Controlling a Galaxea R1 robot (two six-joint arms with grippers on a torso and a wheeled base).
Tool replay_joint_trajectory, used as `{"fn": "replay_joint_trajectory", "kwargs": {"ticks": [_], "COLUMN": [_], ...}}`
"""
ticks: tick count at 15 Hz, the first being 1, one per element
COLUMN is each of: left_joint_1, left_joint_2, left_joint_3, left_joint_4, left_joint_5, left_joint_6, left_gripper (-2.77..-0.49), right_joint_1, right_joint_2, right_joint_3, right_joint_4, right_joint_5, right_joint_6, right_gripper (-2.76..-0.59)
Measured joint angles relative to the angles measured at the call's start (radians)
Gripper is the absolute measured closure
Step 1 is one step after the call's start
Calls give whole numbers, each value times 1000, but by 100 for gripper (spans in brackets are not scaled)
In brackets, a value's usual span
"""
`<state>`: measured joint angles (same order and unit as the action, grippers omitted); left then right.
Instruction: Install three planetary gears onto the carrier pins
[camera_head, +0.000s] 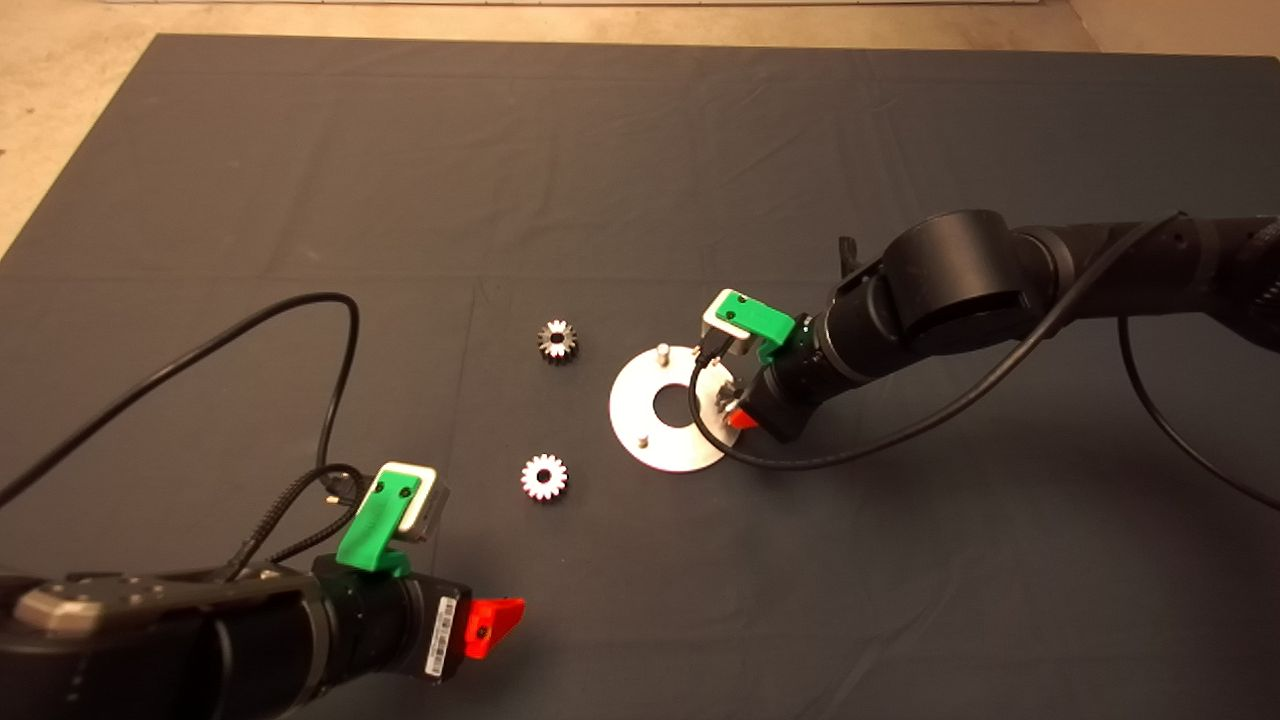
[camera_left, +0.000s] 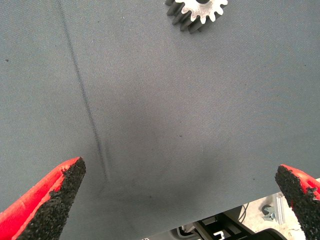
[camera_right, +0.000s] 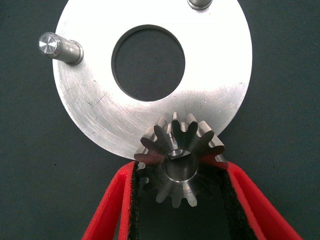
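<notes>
Right gripper (camera_right: 182, 200) pinches a planetary gear (camera_right: 179, 162), bore axis upright, over the disc's (camera_right: 100, 115) rim pin.

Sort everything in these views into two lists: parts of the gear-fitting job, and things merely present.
Job: gear between the right gripper fingers, at the disc with its pins; two loose gears; left gripper, waiting, open.

Merely present: dark mat; black cables.

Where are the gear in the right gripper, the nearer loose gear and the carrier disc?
Held gear (camera_right: 176, 162), right wrist view: its hub, by the centre hole.
Nearer loose gear (camera_head: 544, 477), head view: its top face.
Carrier disc (camera_head: 637, 412), head view: bare plate left of its hole.
</notes>
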<state>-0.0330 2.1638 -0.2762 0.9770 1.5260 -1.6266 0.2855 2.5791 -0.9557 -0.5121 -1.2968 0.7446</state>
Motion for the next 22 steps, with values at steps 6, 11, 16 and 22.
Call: {"fn": "replay_joint_trajectory", "kwargs": {"ticks": [6,11,16,22], "left_joint_1": [0,0,0,0], "left_joint_2": [0,0,0,0], "left_joint_3": [0,0,0,0], "left_joint_4": [0,0,0,0], "left_joint_5": [0,0,0,0], "left_joint_6": [0,0,0,0], "left_gripper": [-275,-275,-275,-275], "right_joint_1": [0,0,0,0], "right_joint_2": [0,0,3,4], "right_joint_3": [0,1,1,1], "right_joint_4": [0,0,0,0], "right_joint_5": [0,-1,-3,-3], "right_joint_6": [-4,-4,-6,-80], "right_gripper": [-95,-94,-95,-95]}}
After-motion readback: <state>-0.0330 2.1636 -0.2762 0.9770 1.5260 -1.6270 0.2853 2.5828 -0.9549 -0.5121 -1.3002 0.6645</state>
